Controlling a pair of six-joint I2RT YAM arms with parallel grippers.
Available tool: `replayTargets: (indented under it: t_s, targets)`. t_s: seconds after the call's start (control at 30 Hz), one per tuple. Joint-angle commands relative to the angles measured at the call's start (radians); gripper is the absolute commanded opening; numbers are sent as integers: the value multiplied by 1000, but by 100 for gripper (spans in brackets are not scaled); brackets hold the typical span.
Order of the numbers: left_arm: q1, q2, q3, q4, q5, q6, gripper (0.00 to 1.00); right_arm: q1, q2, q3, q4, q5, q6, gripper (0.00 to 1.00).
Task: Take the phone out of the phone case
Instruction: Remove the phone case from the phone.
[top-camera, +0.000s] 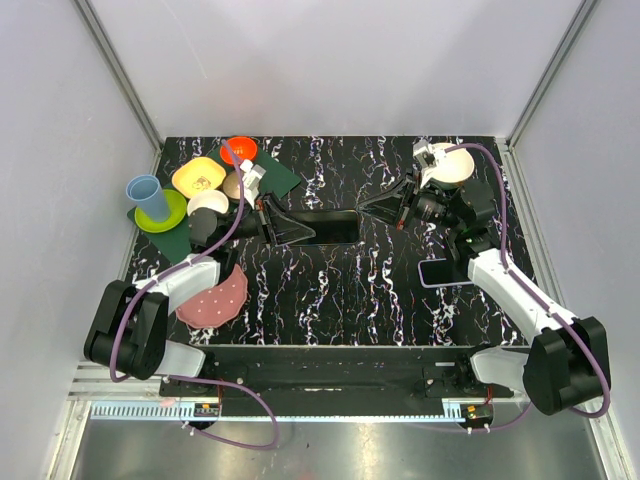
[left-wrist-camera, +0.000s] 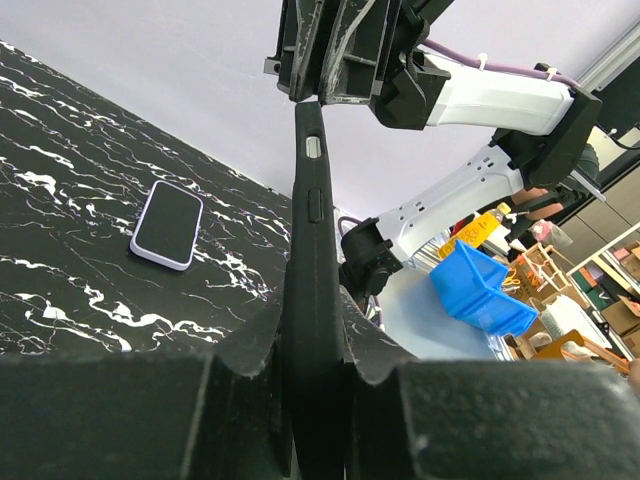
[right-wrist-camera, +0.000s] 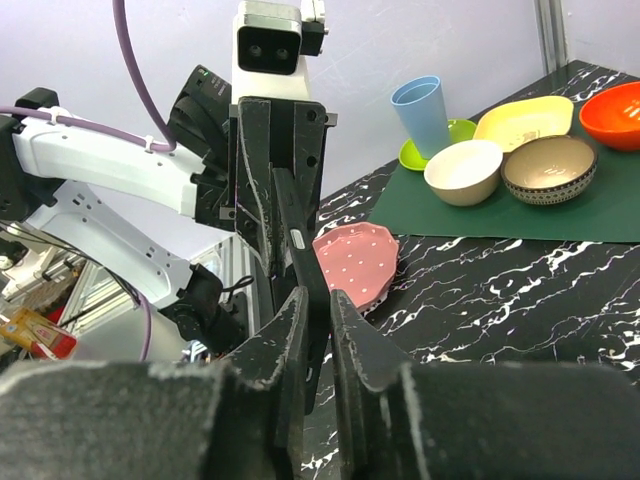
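Case (top-camera: 325, 227): black, held above the counter (top-camera: 340, 290), spanning the gap between both hands.
Left hand (top-camera: 285, 228): clamped on the case's left end.
Right hand (top-camera: 375, 210): opening at its right end.
Phone (top-camera: 445, 272): lying flat on the counter beside the right arm, apart from the case.

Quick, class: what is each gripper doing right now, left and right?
Left gripper: closed on one end of the black case.
Right gripper: opening at the other end of the same case.
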Motion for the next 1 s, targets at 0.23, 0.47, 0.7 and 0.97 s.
replayTargets:
  t_s: [0.23, 0.47, 0.7, 0.97]
  targets:
    - [-4, -48, 13, 338, -13, 9, 0, -9, -77, 13, -129, 229, -178, 35]
    - [-4, -62, 10, 329, -11, 19, 0, -14, -77, -22, 8, 41, -137, 52]
    - [-4, -65, 8, 304, -15, 31, 0, -14, -80, -49, 118, -95, -100, 55]
    - [-4, -64, 7, 297, -18, 36, 0, -13, -75, -46, 119, -67, -72, 52]
